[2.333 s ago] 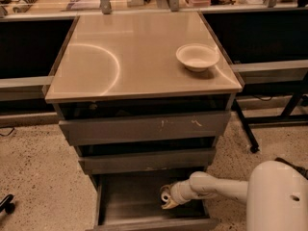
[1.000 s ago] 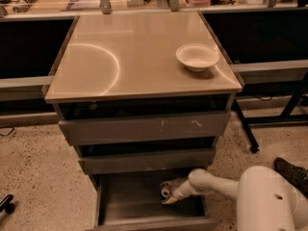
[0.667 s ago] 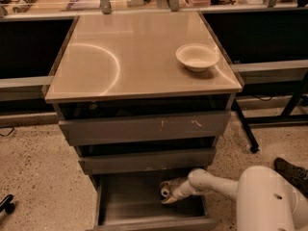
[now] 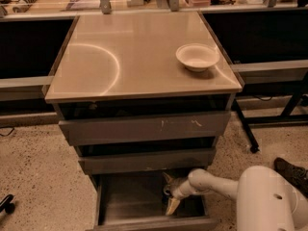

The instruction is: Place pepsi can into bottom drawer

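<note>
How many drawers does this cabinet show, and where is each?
3. Top drawer, with scratch marks, sits just under the tabletop; middle drawer is below it; bottom drawer is pulled out near the floor, with the gripper inside. None appears hidden.

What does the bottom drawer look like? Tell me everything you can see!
The bottom drawer is the lowest of three in the grey-brown metal cabinet. It stands pulled out and open: a deep rectangular tray with a dull metal bottom and a plain flat front, just above the speckled floor. The robot's gripper is down inside it, toward the right side, on a white arm.
</note>
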`<state>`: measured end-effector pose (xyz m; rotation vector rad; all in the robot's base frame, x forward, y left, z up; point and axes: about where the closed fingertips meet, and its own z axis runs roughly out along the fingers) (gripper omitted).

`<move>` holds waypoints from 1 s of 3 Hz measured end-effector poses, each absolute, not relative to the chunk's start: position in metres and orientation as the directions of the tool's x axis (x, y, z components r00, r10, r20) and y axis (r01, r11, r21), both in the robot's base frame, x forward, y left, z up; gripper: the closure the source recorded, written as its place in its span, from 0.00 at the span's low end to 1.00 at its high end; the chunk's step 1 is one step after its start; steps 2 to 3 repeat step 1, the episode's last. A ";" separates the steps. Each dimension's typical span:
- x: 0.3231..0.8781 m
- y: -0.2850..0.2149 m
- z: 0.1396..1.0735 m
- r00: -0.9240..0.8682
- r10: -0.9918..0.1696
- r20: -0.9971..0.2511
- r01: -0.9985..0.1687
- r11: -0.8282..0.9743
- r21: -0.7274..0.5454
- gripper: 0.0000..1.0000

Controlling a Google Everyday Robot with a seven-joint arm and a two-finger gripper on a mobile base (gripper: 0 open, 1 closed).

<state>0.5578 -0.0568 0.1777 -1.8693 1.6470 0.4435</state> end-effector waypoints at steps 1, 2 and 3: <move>0.558 -0.057 0.178 0.174 -0.774 -0.609 -0.975 -0.048 -0.216 0.00; 0.558 -0.057 0.178 0.174 -0.774 -0.609 -0.975 -0.048 -0.216 0.00; 0.558 -0.057 0.178 0.174 -0.774 -0.609 -0.975 -0.048 -0.216 0.00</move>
